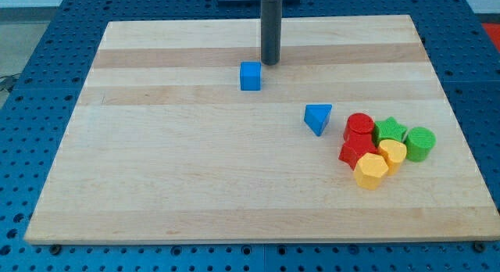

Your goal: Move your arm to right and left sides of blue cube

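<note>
- The blue cube is a small, bright blue block with square faces, sitting flat on the pale wooden desk in the upper middle of the frame
- The rod comes straight down from the top edge of the frame, dark and upright; my tip rests on the desk just beside the cube, at its upper right, with a narrow gap between them
- The arm carries no tool, only this rod, so nothing is clenched or held
- A blue triangular block lies apart, lower right of the cube
- Further right, a tight cluster sits touching: a red cylinder, a red block, a green star-like block, a green cylinder, a yellow block and a yellow hexagonal block
</note>
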